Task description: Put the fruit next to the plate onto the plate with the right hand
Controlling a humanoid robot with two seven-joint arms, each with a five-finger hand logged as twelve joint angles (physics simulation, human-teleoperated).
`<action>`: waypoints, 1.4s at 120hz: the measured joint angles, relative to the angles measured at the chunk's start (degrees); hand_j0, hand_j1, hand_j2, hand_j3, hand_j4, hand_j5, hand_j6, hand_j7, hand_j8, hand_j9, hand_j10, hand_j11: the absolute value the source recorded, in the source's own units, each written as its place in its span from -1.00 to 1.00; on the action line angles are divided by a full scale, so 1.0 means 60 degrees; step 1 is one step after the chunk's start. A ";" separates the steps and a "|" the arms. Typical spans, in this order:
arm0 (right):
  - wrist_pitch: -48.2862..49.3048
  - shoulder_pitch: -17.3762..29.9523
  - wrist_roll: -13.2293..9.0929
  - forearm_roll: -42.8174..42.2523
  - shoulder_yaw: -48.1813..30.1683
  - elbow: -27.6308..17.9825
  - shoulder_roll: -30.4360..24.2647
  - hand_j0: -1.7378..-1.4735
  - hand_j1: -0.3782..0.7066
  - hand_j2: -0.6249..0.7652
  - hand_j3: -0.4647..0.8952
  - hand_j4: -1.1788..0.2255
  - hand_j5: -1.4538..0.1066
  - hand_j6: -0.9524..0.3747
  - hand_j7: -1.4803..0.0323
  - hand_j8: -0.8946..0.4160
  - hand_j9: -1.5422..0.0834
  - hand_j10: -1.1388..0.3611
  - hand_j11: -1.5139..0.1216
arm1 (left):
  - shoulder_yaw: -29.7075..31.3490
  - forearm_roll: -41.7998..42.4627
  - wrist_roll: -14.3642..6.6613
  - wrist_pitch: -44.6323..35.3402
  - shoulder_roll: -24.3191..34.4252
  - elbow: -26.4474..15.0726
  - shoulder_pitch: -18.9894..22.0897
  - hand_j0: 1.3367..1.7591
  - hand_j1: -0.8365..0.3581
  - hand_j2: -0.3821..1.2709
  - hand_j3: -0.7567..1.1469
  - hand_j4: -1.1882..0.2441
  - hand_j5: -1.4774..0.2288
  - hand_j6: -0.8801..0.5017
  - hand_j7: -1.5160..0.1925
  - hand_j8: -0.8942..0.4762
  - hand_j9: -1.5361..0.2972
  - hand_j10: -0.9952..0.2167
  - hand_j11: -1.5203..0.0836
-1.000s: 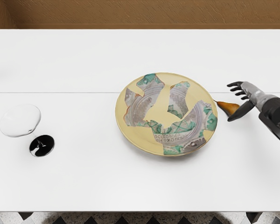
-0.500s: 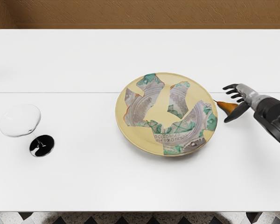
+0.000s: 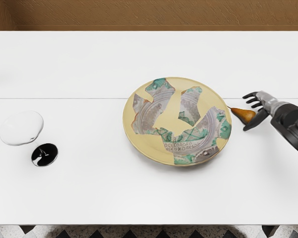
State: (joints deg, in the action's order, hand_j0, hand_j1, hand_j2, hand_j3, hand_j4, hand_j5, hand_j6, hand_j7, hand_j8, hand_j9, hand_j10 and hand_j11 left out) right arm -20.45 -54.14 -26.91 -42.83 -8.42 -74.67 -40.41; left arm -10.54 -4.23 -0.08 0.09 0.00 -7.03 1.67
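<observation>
My R hand [image 3: 262,105] hangs open, fingers spread, empty, just beside pear [image 3: 242,114] by plate [image 3: 127,124]; pear prob. light, smooth, rolls, so I'd grip fat end.

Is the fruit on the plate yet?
No, the fruit lies on the table just right of the plate, beside the right hand.

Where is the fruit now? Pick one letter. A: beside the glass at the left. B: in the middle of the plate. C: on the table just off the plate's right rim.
C: the fruit lies on the table just off the right rim of the plate, close by the open right hand.
</observation>
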 joint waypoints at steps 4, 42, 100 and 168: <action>-0.0058 0.0001 -0.0032 0.0000 -0.0001 0.0032 0.0080 -0.40 -0.35 -0.17 -0.32 0.27 0.43 0.02 0.49 -0.06 0.45 0.53 -0.21 | 0.0000 -0.0001 0.0000 0.0000 0.0000 0.0000 0.0000 0.52 0.94 -0.53 -0.21 0.63 0.70 0.24 0.74 0.27 0.65 0.61 0.86; -0.0431 -0.0048 -0.0229 0.0125 -0.0001 0.0088 0.0297 -0.40 -0.34 -0.18 -0.32 0.26 0.43 0.02 0.49 0.04 0.28 0.50 -0.18 | 0.0002 0.0001 -0.0001 0.0000 0.0000 0.0000 0.0000 0.52 0.94 -0.53 -0.21 0.63 0.70 0.24 0.74 0.27 0.65 0.61 0.86; -0.0361 -0.0556 -0.1324 0.0729 0.0061 -0.0519 -0.0151 -0.40 -0.34 -0.18 -0.32 0.28 0.41 0.02 0.49 -0.05 0.44 0.19 0.33 | -0.0001 0.0002 0.0000 0.0000 0.0000 0.0000 0.0000 0.52 0.94 -0.53 -0.21 0.63 0.70 0.24 0.74 0.27 0.65 0.61 0.86; -0.1878 -0.0597 -0.1349 0.0709 0.0675 -0.0806 0.0054 -0.40 -0.27 -0.19 -0.32 0.24 0.35 -0.03 0.43 -0.11 0.40 0.11 0.36 | -0.0001 0.0002 0.0000 0.0000 0.0000 0.0000 0.0000 0.52 0.94 -0.53 -0.21 0.63 0.70 0.24 0.74 0.27 0.65 0.61 0.86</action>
State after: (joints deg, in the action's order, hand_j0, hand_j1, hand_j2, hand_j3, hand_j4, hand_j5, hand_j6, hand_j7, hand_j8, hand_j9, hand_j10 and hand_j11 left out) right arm -31.72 -57.72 -35.00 -38.58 -4.37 -79.51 -40.09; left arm -10.55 -4.22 -0.08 0.09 0.00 -7.03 1.67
